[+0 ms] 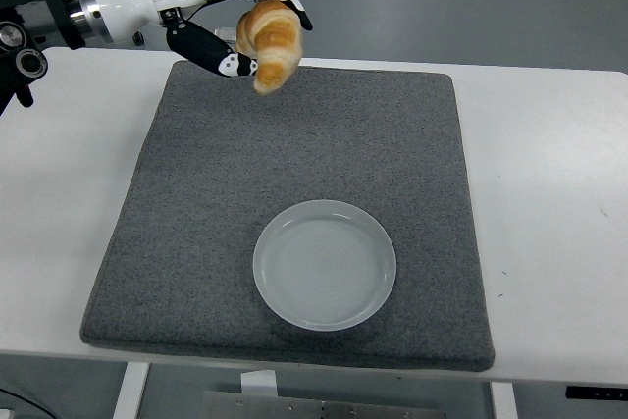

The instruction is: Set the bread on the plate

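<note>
A golden croissant-shaped bread (269, 42) hangs high above the far left part of the grey mat, held in my left hand (257, 25). The white hand's black-tipped fingers curl over the top of the bread and its thumb presses from below. The white round plate (325, 264) lies empty on the mat near the front, well below and to the right of the bread. My right arm is out of view.
The grey mat (392, 144) covers most of the white table (549, 164). Grey floor shows beyond the table's far edge.
</note>
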You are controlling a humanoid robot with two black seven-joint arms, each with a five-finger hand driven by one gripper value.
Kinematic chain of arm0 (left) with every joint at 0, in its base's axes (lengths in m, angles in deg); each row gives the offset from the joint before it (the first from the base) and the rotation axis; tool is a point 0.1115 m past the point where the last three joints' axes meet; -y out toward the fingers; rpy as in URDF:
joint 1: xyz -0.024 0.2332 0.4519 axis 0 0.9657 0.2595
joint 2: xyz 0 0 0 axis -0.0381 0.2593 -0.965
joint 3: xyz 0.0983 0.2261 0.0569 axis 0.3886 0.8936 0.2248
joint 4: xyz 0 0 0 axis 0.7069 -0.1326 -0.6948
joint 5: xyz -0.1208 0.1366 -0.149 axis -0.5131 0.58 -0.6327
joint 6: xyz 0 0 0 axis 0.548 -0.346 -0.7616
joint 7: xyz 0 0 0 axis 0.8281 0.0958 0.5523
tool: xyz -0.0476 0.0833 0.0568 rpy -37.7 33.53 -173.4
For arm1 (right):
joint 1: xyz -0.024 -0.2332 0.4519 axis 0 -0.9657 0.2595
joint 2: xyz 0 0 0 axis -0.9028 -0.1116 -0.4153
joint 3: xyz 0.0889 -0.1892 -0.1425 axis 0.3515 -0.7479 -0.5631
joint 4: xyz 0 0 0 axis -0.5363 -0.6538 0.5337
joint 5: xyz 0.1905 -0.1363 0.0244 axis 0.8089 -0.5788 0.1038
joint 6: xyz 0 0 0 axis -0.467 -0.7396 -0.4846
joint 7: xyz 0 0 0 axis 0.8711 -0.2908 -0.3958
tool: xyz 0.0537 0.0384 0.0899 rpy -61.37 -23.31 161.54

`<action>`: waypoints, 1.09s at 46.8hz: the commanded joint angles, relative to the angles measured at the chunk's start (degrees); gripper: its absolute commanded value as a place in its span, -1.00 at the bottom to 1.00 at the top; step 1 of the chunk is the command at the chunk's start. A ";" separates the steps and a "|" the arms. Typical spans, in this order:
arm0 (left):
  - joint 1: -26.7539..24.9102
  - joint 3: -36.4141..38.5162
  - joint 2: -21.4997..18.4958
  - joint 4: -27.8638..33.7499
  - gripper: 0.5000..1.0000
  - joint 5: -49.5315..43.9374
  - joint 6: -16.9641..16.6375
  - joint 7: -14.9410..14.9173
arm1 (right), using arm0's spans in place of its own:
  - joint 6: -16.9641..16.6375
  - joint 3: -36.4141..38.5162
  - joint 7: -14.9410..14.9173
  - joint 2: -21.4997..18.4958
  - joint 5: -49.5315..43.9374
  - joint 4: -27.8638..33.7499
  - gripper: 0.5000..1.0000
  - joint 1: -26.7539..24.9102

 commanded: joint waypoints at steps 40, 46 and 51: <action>-8.23 0.64 15.15 1.56 -1.00 20.23 13.53 0.00 | 0.00 0.00 0.00 0.00 0.00 0.00 0.73 -0.02; -8.23 3.70 16.30 2.26 -1.00 22.26 13.53 0.00 | 0.00 0.00 0.00 0.00 0.00 0.00 0.72 -0.02; -8.06 6.26 16.39 2.79 -1.00 23.32 12.92 0.00 | 0.00 0.00 0.00 0.00 0.00 0.00 0.72 -0.02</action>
